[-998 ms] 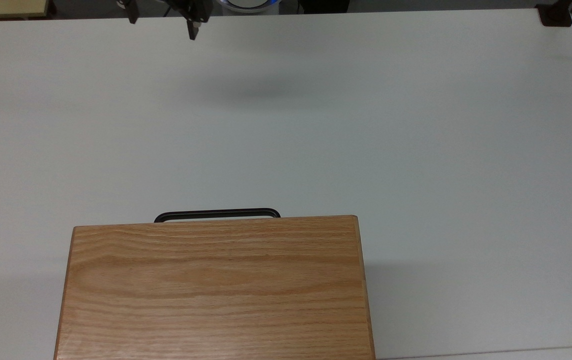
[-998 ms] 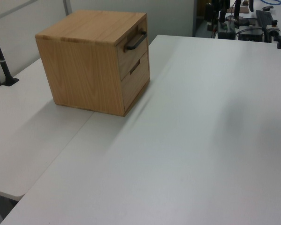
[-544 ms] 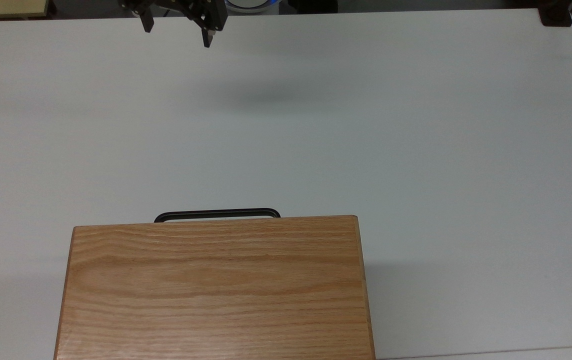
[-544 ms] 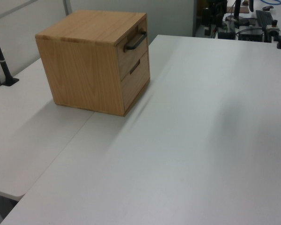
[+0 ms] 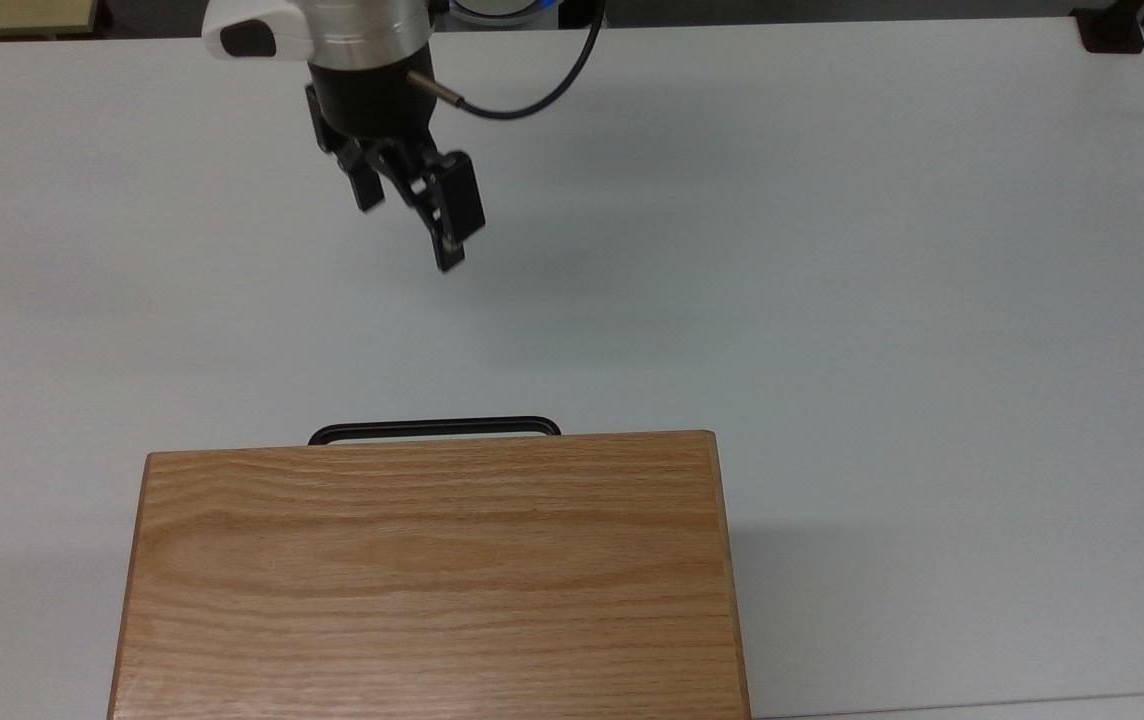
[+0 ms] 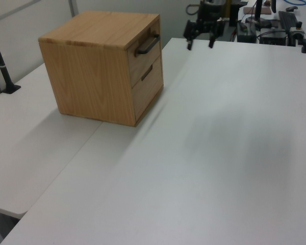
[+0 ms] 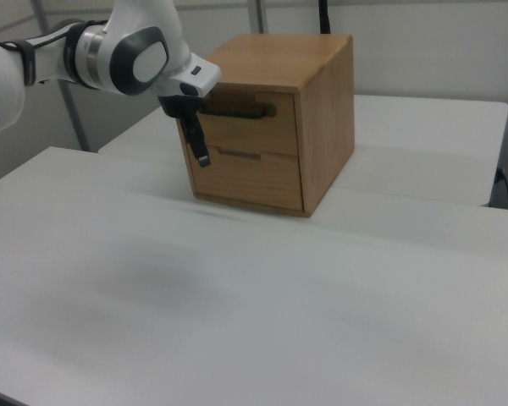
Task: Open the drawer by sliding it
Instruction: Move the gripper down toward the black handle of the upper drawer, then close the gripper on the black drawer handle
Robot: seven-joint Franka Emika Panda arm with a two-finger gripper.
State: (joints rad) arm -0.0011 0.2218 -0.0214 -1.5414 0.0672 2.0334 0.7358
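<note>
Overhead, end effector (image 5: 410, 232) fingers spread, holding nothing, well apart from closed drawer (image 6: 144, 57)

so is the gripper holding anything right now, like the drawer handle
Nothing is held. The gripper is open above the bare table, apart from the drawer's handle.

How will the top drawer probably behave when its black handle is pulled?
The top drawer looks like stiff wood, so it should probably slide straight rather than flex. Its thin bar handle may be slippery. The cabinet stands loose on the table, so it might shift.
</note>
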